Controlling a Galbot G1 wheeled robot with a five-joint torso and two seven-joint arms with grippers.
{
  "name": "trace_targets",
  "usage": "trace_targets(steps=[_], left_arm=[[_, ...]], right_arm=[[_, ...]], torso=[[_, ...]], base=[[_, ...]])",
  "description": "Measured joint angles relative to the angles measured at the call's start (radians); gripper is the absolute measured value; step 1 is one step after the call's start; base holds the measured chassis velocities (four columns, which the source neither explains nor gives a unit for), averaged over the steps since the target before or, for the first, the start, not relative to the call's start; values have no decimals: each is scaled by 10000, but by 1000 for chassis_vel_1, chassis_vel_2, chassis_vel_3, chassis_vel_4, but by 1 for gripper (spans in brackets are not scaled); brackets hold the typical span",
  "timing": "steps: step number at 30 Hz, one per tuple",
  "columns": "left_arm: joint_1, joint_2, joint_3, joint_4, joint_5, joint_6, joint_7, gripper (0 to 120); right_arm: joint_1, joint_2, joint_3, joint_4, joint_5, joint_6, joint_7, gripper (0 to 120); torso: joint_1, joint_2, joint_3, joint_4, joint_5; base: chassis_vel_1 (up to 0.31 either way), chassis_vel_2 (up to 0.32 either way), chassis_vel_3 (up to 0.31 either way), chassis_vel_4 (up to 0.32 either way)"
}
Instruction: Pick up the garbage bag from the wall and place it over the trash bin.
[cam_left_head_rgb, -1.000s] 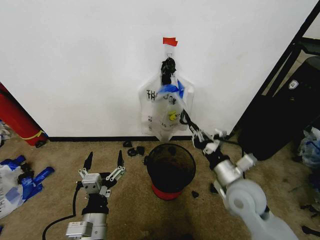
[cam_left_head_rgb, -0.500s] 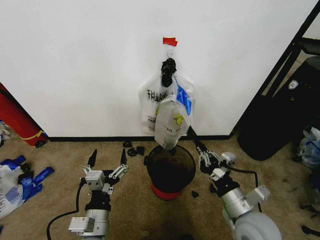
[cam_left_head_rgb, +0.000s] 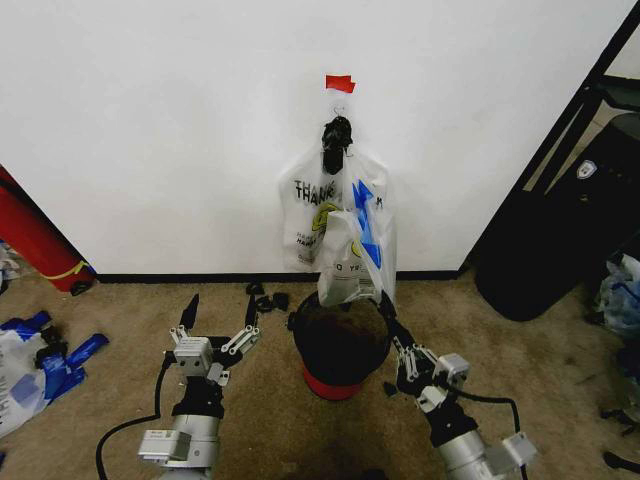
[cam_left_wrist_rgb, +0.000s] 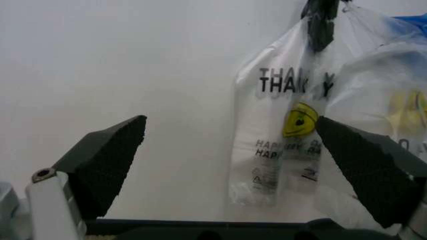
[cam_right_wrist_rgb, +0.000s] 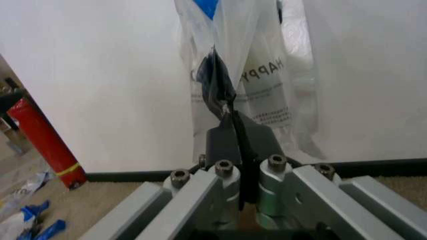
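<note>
Garbage bag (cam_left_head_rgb: 357, 250): hangs at the wall (cam_left_head_rgb: 150, 120), lower edge over the trash bin (cam_left_head_rgb: 340, 335).
Right gripper (cam_left_head_rgb: 385, 305): pinching its bottom, apparently (fingers together).
Left gripper (cam_left_head_rgb: 218, 312): spread wide, idle.
Clutter: THANK YOU bag (cam_left_head_rgb: 305, 215) behind.

Wall (cam_left_head_rgb: 150, 120): plain white, black baseboard (cam_left_head_rgb: 200, 277) along the floor. Red tape (cam_left_head_rgb: 340, 83) above the hook.

Garbage bag (cam_left_head_rgb: 358, 250): clear plastic, blue patches, black lettering; clamped between the black fingertips of the right gripper (cam_left_head_rgb: 384, 303), whose body is silver-grey.

Second bag (cam_left_head_rgb: 305, 215): clear, black "THANK" lettering, yellow round logo with black mark.

Trash bin (cam_left_head_rgb: 340, 340): dark translucent body, red base.

Left gripper (cam_left_head_rgb: 220, 312): black fingers spread apart, silver-grey metal frame.

Floor (cam_left_head_rgb: 270, 420): tan-brown carpet, small black scraps scattered on it.

Red cylinder (cam_left_head_rgb: 35, 240) with a yellow band at far left. Blue-and-clear plastic litter (cam_left_head_rgb: 40, 365) on the carpet.
</note>
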Motion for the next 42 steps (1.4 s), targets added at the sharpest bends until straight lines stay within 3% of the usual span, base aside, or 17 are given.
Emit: trace_targets(steps=[7,13,16,17,19,22,24,26,27,30,33,35,37,40,42], left_arm=[[-148,401,223,-151,-139,181,0,100],[-655,1149,629,-451,-922,778,-8,100],[-1744,2298,1088,-900,-2382,1729,-31,100],[-1744,2298,1088,-900,-2382,1729,-31,100],[-2853,3394,1436,-1218,-3957,2548,-208,100],[-4309,4346,2021,-1360,-5768,3368,-580,98],[-4908,4549,2303,-1358,-6339,3621,-736,97],[-6824,4830,3109,-1160,-7556,4154,-1113,96],[-6824,4830,3109,-1160,-7556,4154,-1113,96],[-9589,4840,4389,-434,-8334,4740,-1593,94],[-10652,4785,4927,-60,-8466,4998,-1770,94],[-11873,4670,5766,364,-8794,5339,-2015,93],[-12198,4619,6062,465,-8900,5413,-2057,93],[-13341,4237,7215,1003,-9088,5635,-2156,91],[-13534,4129,7385,1157,-9091,5689,-2185,91]], right_arm=[[55,0,-122,-193,-222,113,53,0],[820,-108,-18,-224,452,-263,284,0],[2069,-218,208,-187,1336,-848,588,0],[2069,-218,208,-187,1336,-848,588,0],[2657,-253,313,-323,1580,-1069,687,0],[2883,-250,356,-520,1618,-1126,697,0],[2899,-237,360,-599,1603,-1125,694,0],[2892,-189,346,-720,1533,-1105,678,0],[2892,-189,346,-720,1533,-1105,678,0],[2823,-85,299,-784,1400,-1063,640,0],[2780,-61,302,-787,1360,-1046,621,0],[2712,-54,376,-793,1334,-1008,605,0],[2689,-54,416,-797,1333,-993,600,0],[2607,-26,550,-801,1330,-944,583,0],[2596,-12,561,-800,1330,-939,583,0]], torso=[[1,0,0,0,0],[1,0,1,3,0],[1,0,1,3,0],[1,0,1,3,0],[2,-1,2,-1,0],[2,-1,2,3,-1],[2,-1,3,0,-1],[2,-1,3,-1,-2],[2,-1,3,-1,-2],[2,-1,3,-4,-1],[3,-1,3,-2,1],[3,-1,2,0,0],[2,-1,2,0,2],[2,-1,1,0,1],[2,-1,1,0,3]], base=[[0,0,0,0],[0,0,0,0],[0,0,0,0],[0,0,0,0],[0,0,0,0],[0,0,0,0],[0,0,0,0],[0,0,0,0],[0,0,0,0],[0,0,0,0],[0,0,0,0],[0,0,0,0],[0,0,0,0],[0,0,0,0],[0,0,0,0]])
